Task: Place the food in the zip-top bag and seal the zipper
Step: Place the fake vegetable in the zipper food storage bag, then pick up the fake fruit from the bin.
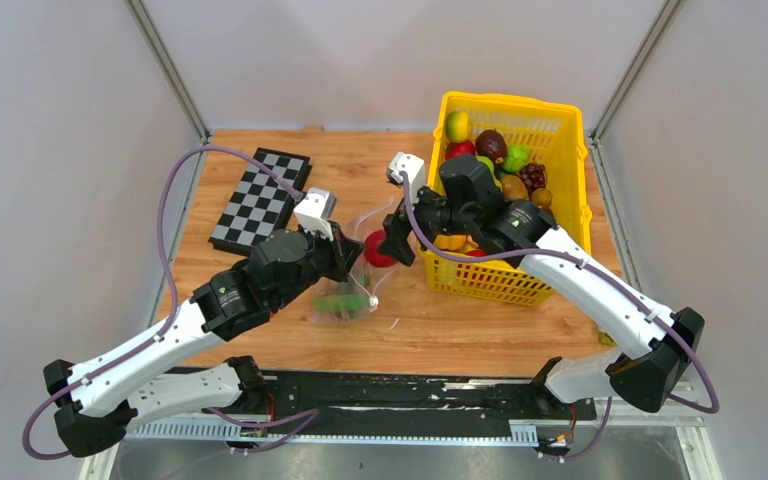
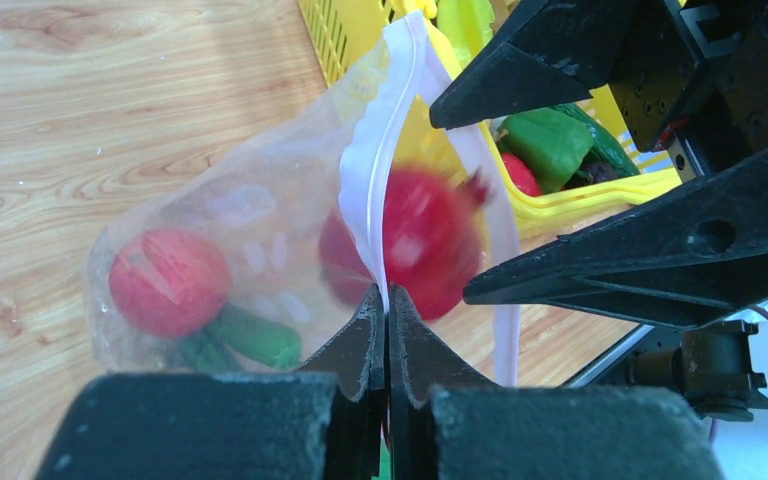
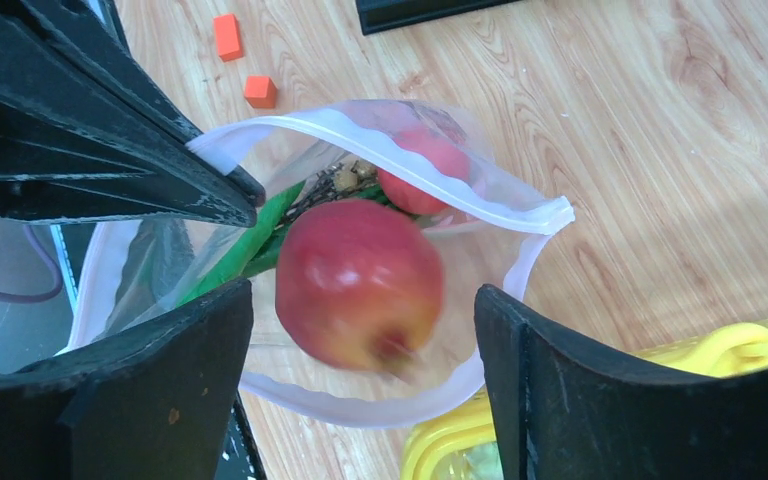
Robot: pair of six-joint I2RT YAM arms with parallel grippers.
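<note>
Wooden tabletop [image 1: 350, 170]. Left gripper [image 2: 387, 300] pinches pinkish zipper strip [image 2: 365, 180] of clear crinkly zip-top bag [image 2: 260, 220], partly filled. Right gripper [image 3: 360, 300] spread, glossy red toy pomegranate [image 2: 420, 240] loose over mouth. More food [image 1: 490, 145] in yellow mesh basket [image 1: 505, 280]; unsealed.

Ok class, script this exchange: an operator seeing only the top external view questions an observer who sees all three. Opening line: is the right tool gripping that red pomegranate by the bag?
Observer: No. In the right wrist view the right tool is open, and the blurred red pomegranate sits between its jaws with a gap on each side.
Operator: Is the bag open beneath it?
Observer: Yes. The mouth of the zip-top bag gapes under the pomegranate, and the zipper curves around it.
Operator: What keeps the mouth open?
Observer: The left wrist view shows the left tool shut on the zipper edge.
</note>
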